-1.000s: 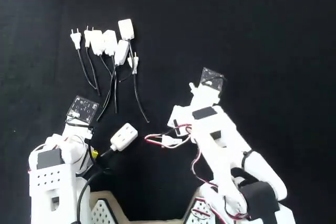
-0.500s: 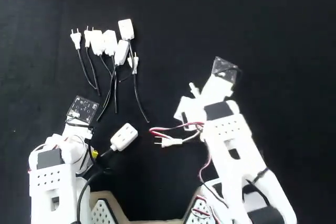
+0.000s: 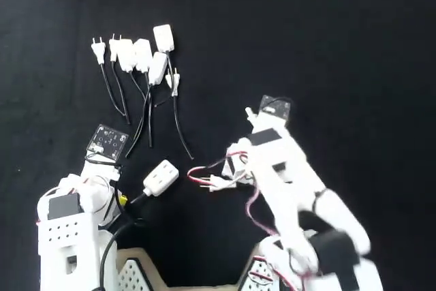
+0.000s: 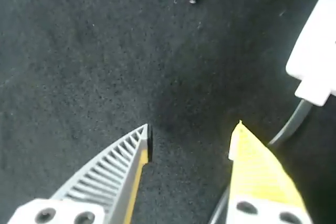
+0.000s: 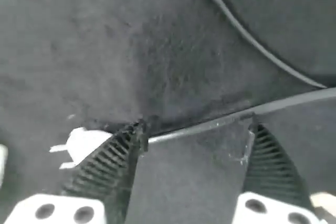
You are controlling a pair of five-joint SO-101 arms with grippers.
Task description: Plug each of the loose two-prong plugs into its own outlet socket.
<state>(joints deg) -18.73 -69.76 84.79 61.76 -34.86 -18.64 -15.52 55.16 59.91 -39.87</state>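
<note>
Several white two-prong plugs [image 3: 139, 56] with black cables lie bunched at the far left of the black table. A white outlet socket [image 3: 161, 176] on a black cable lies near the front, beside my left arm [image 3: 68, 216]. My left gripper [image 4: 191, 135] is open over bare cloth, with the socket [image 4: 315, 51] just off its yellow finger. My right arm [image 3: 276, 161] stands mid-table. My right gripper [image 5: 191, 129] is open, low over the cloth. A thin black cable [image 5: 210, 123] runs across between its fingertips, and a small white plug [image 5: 79, 142] lies beside one finger.
Red and white wires [image 3: 204, 175] loop out from the right arm towards the socket. Black cables [image 3: 146, 114] trail from the plug bunch towards the front. The table's right half is bare cloth.
The right arm swung to the right half a second ago and has since come back left and lower. The left arm, socket and plug bunch have not moved.
</note>
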